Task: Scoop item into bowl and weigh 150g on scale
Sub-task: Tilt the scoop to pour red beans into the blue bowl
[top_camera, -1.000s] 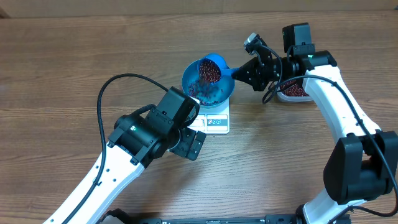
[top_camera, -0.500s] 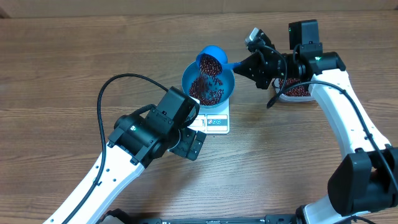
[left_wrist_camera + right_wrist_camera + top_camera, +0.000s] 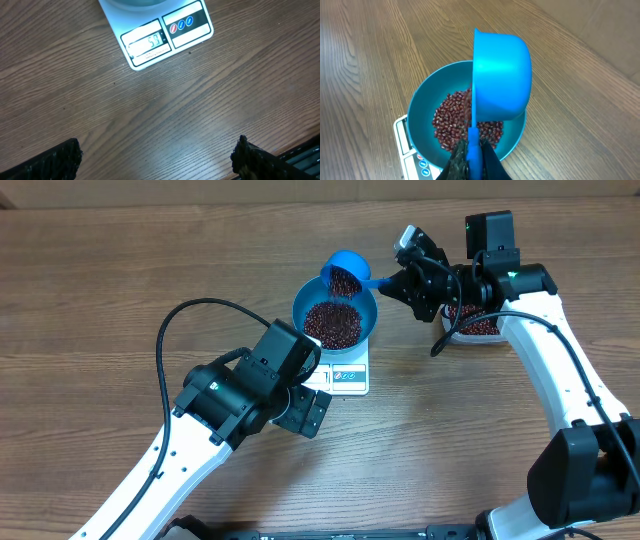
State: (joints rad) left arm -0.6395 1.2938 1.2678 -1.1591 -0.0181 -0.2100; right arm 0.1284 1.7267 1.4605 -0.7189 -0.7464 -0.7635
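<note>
Overhead: we list the bowl (image 3: 301,308) seated on the scale (image 3: 347,376), with beans (image 3: 333,325) heaped inside and the scoop (image 3: 345,270) tipped over its far rim.

Left wrist: left gripper (image 3: 156,159) spread wide above the table (image 3: 175,110), near the scale.

Right wrist: right gripper (image 3: 471,159) pinching the scoop by its handle.

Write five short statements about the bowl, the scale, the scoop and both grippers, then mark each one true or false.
1. The bowl stands on the scale. True.
2. The right gripper is shut on the handle of the scoop. True.
3. The left gripper holds the bowl. False: it is open and holds nothing, above the bare table in front of the scale.
4. The bowl is empty. False: beans cover its bottom.
5. The scoop is tipped on its side above the bowl. True.
</note>
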